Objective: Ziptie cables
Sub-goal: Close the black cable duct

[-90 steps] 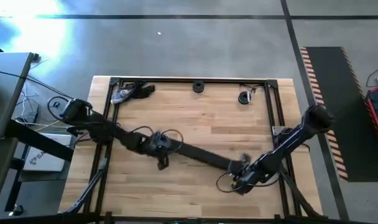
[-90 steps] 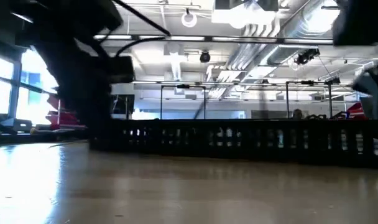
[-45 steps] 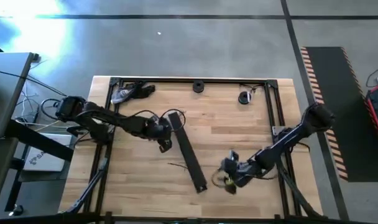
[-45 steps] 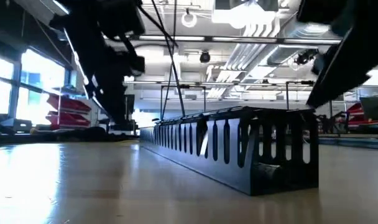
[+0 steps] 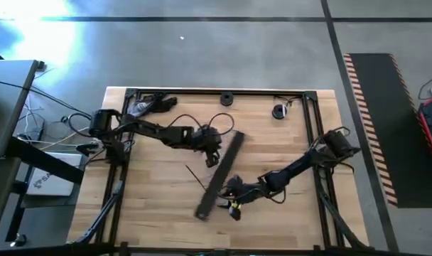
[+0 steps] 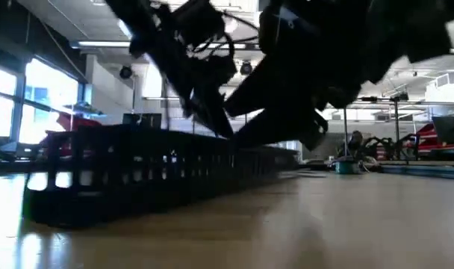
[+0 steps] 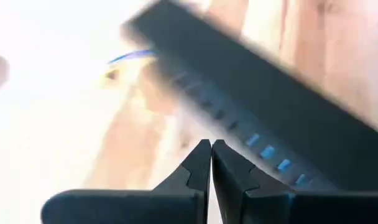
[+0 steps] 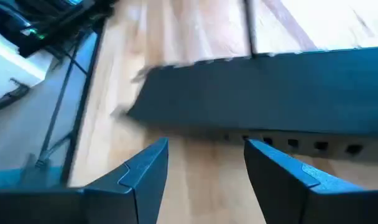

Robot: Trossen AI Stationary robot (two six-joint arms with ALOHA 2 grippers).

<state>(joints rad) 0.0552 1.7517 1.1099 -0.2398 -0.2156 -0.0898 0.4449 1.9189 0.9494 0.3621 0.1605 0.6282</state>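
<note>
A long black slotted strip (image 5: 219,174) lies flat on the wooden table, slanting from far right to near left; it also shows in the low view (image 6: 137,175). My left gripper (image 5: 213,148) is shut, just left of the strip's far part (image 7: 282,112). My right gripper (image 5: 230,200) is open, on the right side of the strip's near part (image 8: 270,93), with nothing between its fingers. One thin dark cable (image 5: 195,174) lies loose on the table left of the strip. A blue and yellow strand (image 7: 124,59) shows past the strip. My left gripper holds its shut fingertips (image 7: 211,149) close to the strip's slotted side wall (image 7: 263,149); blur keeps me from telling whether they touch. My right gripper points at the strip's other side wall (image 8: 288,143) with a gap showing in front of its fingers.
At the far edge lie a grey and black tool (image 5: 148,105), a black round part (image 5: 227,98) and another dark part (image 5: 278,110). Black frame rails (image 5: 312,121) run along the table's left, far and right sides. Bare wood spreads near the front left.
The strip has swung about on the table, from lying left to right to slanting far right to near left. My left gripper has gone toward the right and far edges. My right gripper has gone toward the left edge, up to the strip.
</note>
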